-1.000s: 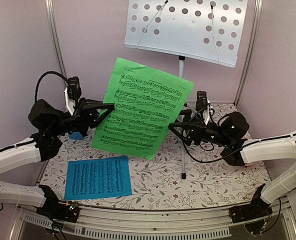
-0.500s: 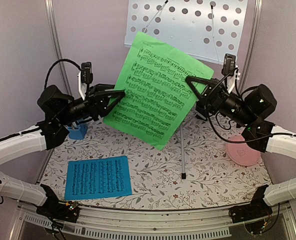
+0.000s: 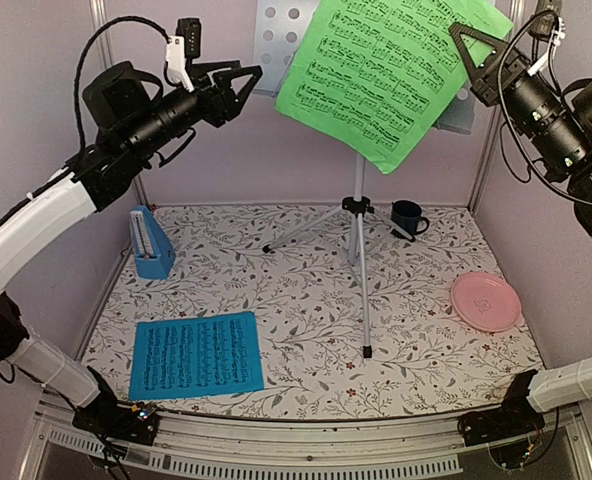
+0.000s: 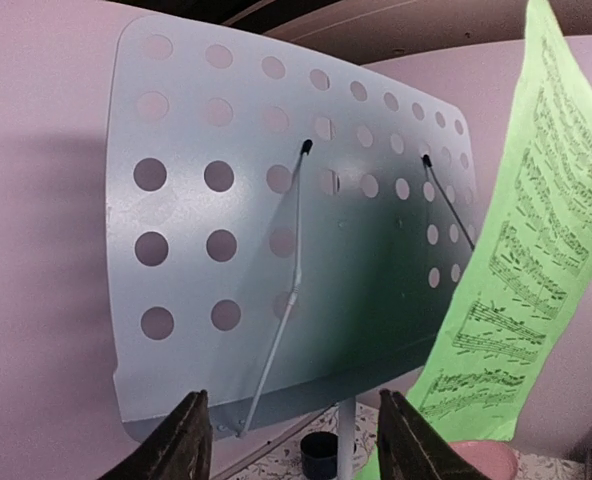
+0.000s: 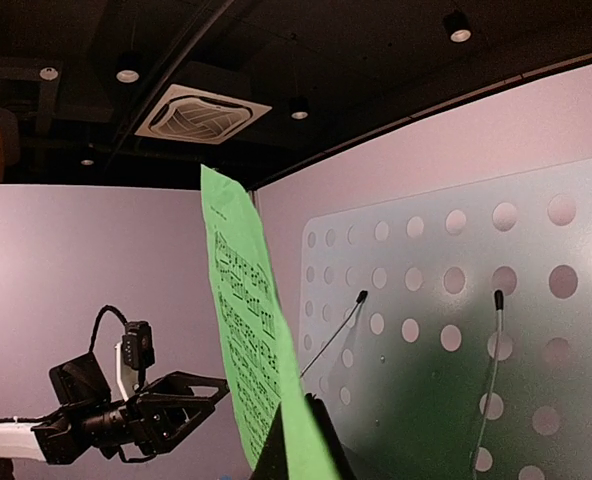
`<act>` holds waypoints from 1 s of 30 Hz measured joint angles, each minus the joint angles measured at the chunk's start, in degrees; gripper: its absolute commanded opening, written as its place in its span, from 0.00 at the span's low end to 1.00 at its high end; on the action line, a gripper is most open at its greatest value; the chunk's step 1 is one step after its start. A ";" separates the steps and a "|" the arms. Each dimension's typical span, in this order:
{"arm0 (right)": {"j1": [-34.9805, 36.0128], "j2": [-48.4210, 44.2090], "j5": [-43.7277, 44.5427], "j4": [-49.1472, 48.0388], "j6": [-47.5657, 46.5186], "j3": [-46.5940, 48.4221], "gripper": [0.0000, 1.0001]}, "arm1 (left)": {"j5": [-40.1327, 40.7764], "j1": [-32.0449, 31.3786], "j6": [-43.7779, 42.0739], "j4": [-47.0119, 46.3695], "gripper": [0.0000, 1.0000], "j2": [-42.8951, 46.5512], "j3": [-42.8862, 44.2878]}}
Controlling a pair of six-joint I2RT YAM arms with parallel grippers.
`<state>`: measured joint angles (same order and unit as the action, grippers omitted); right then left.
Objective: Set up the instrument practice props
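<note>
The green sheet (image 3: 396, 70) of printed music hangs high in front of the music stand's perforated desk (image 3: 281, 30) and covers most of it. My right gripper (image 3: 463, 38) is shut on the sheet's right edge; the right wrist view shows that sheet (image 5: 241, 320) edge-on, pinched at my gripper (image 5: 301, 440). My left gripper (image 3: 248, 85) is open and empty, apart from the sheet at its right, and faces the desk (image 4: 236, 230). On the tablecloth near the front left lies the blue sheet (image 3: 196, 353). The blue metronome (image 3: 151, 243) stands at the left wall.
The stand's silver tripod (image 3: 356, 225) occupies the table's middle, one leg reaching toward the front. A dark blue mug (image 3: 408, 217) sits behind it at the right. A pink plate (image 3: 486, 300) lies at the right side. Pale walls close in the sides and back.
Both arms rose from well above the table to the desk. My left gripper let go of the green sheet and opened. My right gripper closed on the sheet and carried it up.
</note>
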<state>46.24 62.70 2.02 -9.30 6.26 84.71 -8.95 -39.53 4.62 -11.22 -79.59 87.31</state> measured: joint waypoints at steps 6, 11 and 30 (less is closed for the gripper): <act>0.00 5.62 7.93 4.39 -7.37 9.35 0.00 | 2.60 0.00 -5.11 5.66 0.55 -10.69 14.43; 0.00 8.68 14.32 4.87 -12.96 14.38 0.00 | 3.45 -0.02 -8.07 8.07 0.55 -17.25 22.80; 0.00 16.35 23.65 -1.16 -27.63 21.70 0.00 | 4.35 -2.29 -18.16 12.63 0.32 -31.58 45.33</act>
<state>46.24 79.05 25.67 -10.46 -21.37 106.41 -4.60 -41.82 -13.54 1.41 -111.18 132.64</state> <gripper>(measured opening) 0.013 0.345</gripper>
